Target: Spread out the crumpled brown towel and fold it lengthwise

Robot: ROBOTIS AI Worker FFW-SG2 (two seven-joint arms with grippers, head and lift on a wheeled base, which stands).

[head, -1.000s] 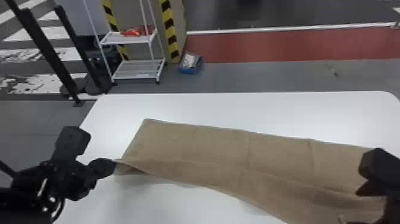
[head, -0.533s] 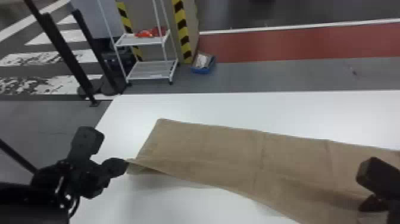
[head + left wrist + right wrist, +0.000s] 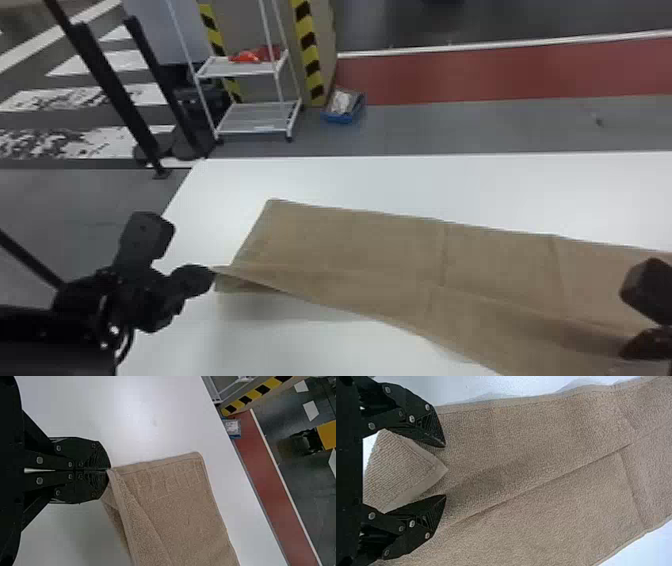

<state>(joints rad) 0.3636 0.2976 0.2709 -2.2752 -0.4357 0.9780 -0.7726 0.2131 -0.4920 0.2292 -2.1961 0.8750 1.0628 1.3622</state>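
My left gripper (image 3: 212,272) is at the towel's near left corner in the head view. The brown towel (image 3: 390,250) lies long across the white table, its near edge folded over and slightly raised by that corner. In the left wrist view the left gripper (image 3: 109,470) is shut on the corner of the towel (image 3: 178,502). The right gripper (image 3: 625,325) is over the towel's right part. In the right wrist view the right gripper (image 3: 445,471) stands open, a pointed towel corner (image 3: 407,469) between its spread fingers, the towel spreading beneath.
The white table (image 3: 400,175) reaches beyond the towel's far edge. Past it stand a white wire rack (image 3: 255,120), a blue bin (image 3: 342,107) and black posts (image 3: 115,95) on the floor.
The head view has shifted, so table and towel appear farther right. The right gripper appears a little closer to the towel's near right part; the left still holds its corner.
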